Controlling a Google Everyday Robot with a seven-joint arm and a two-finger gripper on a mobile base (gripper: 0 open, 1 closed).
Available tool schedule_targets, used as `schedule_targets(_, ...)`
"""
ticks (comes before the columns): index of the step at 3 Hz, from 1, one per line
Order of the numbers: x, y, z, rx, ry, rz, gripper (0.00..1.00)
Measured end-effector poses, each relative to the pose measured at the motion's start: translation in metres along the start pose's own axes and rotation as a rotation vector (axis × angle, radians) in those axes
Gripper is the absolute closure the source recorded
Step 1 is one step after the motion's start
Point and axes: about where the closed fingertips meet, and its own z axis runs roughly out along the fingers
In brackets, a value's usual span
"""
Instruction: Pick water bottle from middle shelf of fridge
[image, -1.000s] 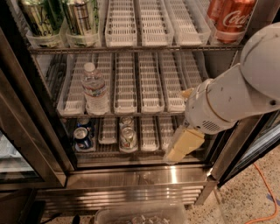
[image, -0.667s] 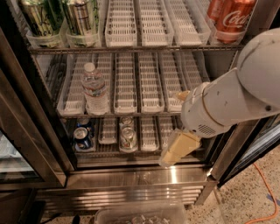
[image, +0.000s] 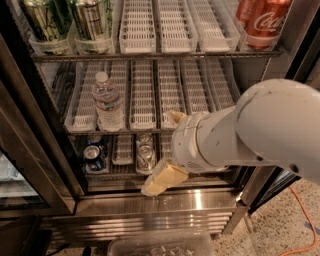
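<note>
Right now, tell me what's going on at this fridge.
A robot arm is at the fridge, going for the water bottle. The bottle stands upright toward the left of the middle shelf, untouched. The gripper hangs low in front of the bottom shelf's cans, below and to the right of the bottle. The pick is not yet made.

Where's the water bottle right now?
Camera view, left: water bottle stands on the middle shelf, second lane from left. Claw hangs below-right, by the lower cans.

Dim fridge (image: 44, 165), glare on steel base (image: 200, 202) below gripper (image: 161, 179)
</note>
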Motion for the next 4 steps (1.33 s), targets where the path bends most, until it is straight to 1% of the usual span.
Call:
schedule_targets(1, -0.027, 0.006, 0.027, 0.014, -0.077, -0.011, 0.00)
schedule_targets(2, -0.055, 0.022, 0.054, -0.027, -0.137, -0.038, 0.00)
schedule_targets(3, -0.055, 0.022, 0.054, -0.026, -0.137, -0.038, 0.00)
schedule_targets(4, -0.060, 0.025, 0.065, 0.008, -0.185, 0.001, 0.00)
